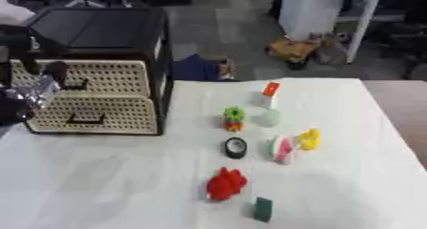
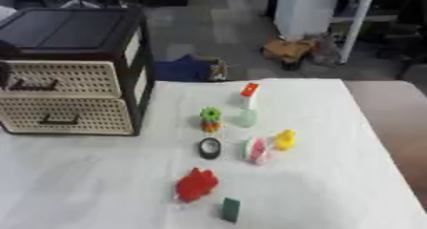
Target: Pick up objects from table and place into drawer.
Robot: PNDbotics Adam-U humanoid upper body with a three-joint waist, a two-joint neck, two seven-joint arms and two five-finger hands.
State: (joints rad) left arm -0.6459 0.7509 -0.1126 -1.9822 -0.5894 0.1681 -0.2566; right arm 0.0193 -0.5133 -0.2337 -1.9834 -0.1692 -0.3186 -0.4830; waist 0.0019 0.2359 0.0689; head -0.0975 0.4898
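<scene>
Left hand [image 1: 52, 75] raised at the cabinet front, fingers at the top drawer's [image 1: 100, 78] dark handle [image 1: 76, 86]; too blurred to tell whether curled round it or merely near; silver and black arm [image 1: 21, 101] entering from the left edge. Right hand nowhere in either view. Black-framed cabinet [image 2: 133, 46] standing on the table's far left, holding two cream perforated drawers, both pushed in; lower drawer [image 1: 96, 114] with its own dark handle below. White-covered table [image 1: 100, 175] spreading to the right; objects lined up down its middle, well apart from the cabinet. Farthest back, a small white piece with a red-orange top [image 1: 269, 93]; just in front of it, a pale green rounded thing [image 1: 271, 117]; to its left, a green toy on an orange base [image 1: 234, 118]. Nearer, a black ring with a pale centre [image 1: 236, 148]; beside it to the right, a pink, white and green slice-shaped toy [image 1: 282, 149], and close to that a yellow toy [image 1: 310, 139]. Nearer again, a red lumpy toy [image 1: 226, 184]; closest to the front edge, a dark green block [image 1: 263, 209] standing upright. Beyond the table's far edge, a dark blue bundle [image 1: 196, 68] on the floor; farther back, a white column [image 1: 313, 8].
</scene>
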